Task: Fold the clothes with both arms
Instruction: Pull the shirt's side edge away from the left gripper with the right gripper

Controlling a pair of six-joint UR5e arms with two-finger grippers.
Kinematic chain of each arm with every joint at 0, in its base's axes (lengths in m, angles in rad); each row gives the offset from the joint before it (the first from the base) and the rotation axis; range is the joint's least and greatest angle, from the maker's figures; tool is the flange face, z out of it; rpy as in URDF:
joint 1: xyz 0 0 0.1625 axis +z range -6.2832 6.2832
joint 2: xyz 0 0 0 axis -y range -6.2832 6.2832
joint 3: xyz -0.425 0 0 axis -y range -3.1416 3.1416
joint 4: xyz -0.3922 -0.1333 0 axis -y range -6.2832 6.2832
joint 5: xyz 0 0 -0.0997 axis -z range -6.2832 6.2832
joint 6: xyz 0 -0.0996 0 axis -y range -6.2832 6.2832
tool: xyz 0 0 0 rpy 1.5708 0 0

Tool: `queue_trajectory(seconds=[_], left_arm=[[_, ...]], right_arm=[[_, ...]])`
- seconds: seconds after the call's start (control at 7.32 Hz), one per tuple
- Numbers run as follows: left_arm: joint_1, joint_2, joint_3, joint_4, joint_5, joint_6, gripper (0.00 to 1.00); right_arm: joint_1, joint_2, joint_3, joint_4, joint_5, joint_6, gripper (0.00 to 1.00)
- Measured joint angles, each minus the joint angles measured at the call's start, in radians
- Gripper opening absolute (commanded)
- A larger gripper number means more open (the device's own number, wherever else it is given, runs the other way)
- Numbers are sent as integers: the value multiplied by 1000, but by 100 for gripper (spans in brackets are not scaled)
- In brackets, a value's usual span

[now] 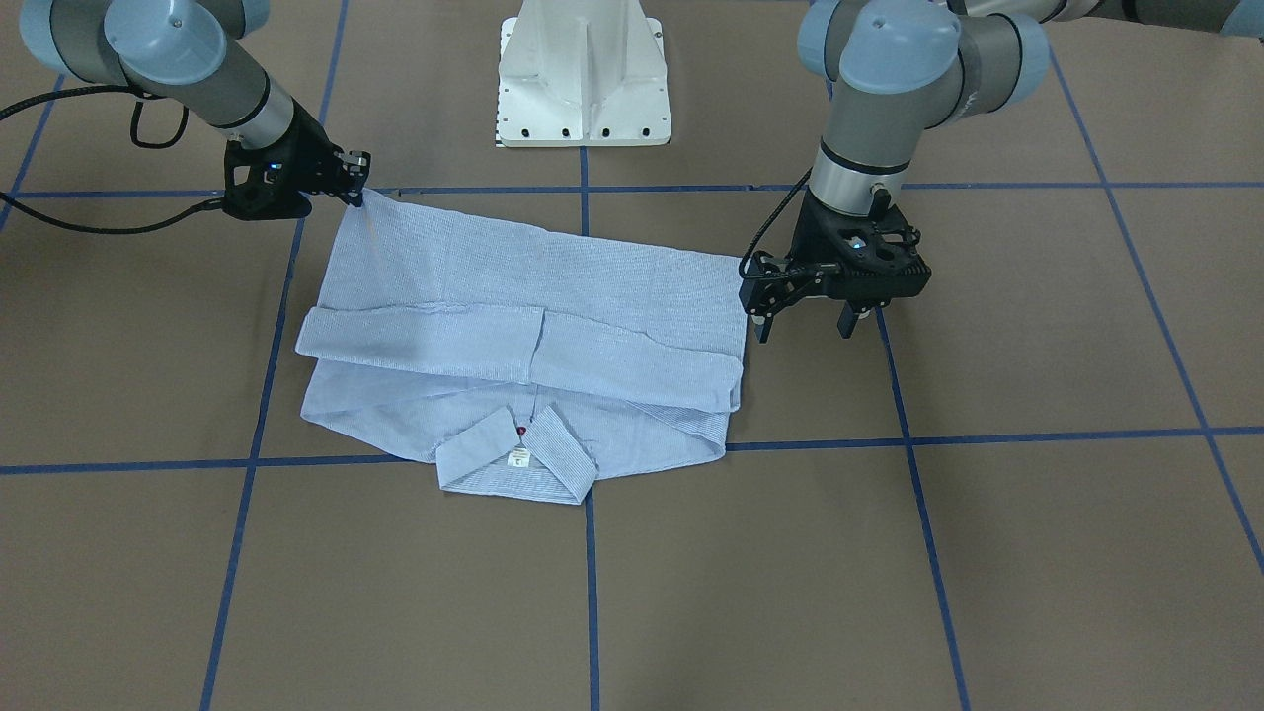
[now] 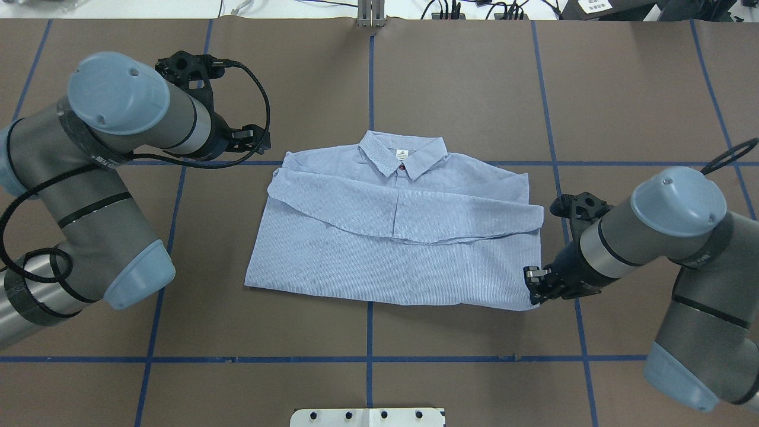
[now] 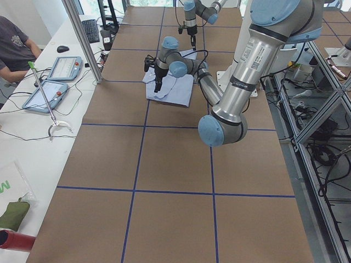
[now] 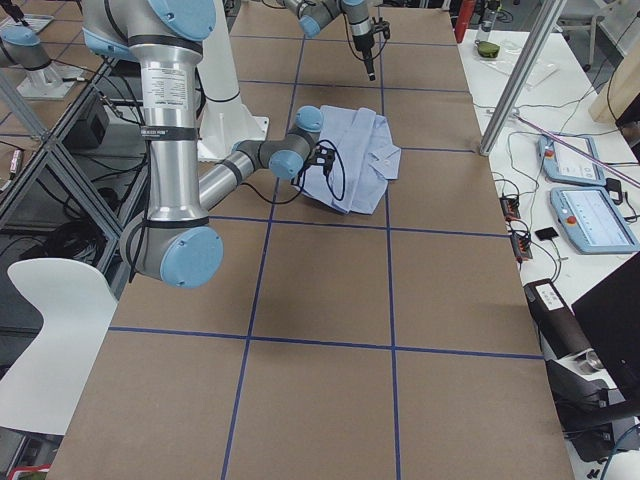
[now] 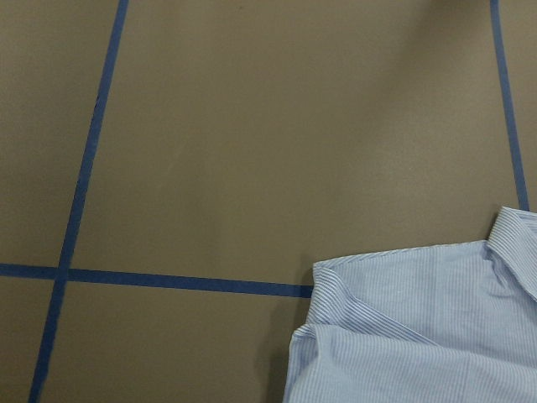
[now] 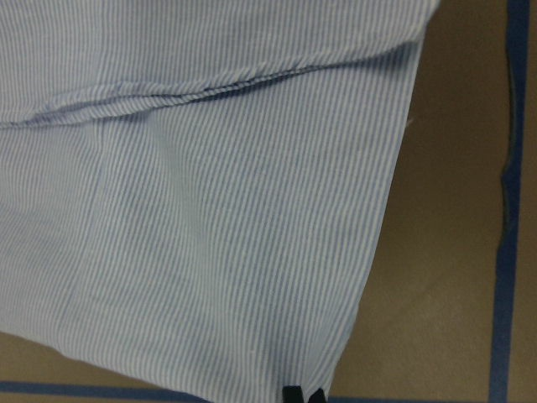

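The light blue striped shirt (image 1: 533, 296) (image 2: 391, 261) lies flat on the brown table, sleeves folded across the chest and collar (image 2: 403, 153) pointing away from the robot. My right gripper (image 1: 355, 190) (image 2: 533, 289) is shut on the hem corner nearest the robot, and the cloth rises slightly to it. In the right wrist view the fingertips (image 6: 302, 395) pinch that corner of the shirt (image 6: 210, 235). Open with nothing between its fingers, my left gripper (image 1: 804, 329) (image 2: 256, 141) hangs just beside the shirt's shoulder edge. The left wrist view shows only that shoulder (image 5: 419, 336) and bare table.
The white pedestal base (image 1: 583, 79) (image 2: 367, 417) stands at the robot's side of the table. Blue tape lines (image 2: 370, 332) form a grid on the brown surface. A side bench with tablets (image 3: 52, 93) and a seated person (image 3: 13, 38) runs along the far side.
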Motion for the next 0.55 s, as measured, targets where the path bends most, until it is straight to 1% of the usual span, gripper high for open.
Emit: queue_trajectory(seconds=[0.27, 0.55], left_arm=[[10, -1, -1, 1, 14, -4, 100], [34, 1, 0, 2, 35, -14, 100]], right_arm=[[-84, -97, 70, -1, -1, 63, 0], [-147, -201, 102, -2, 1, 94, 0]])
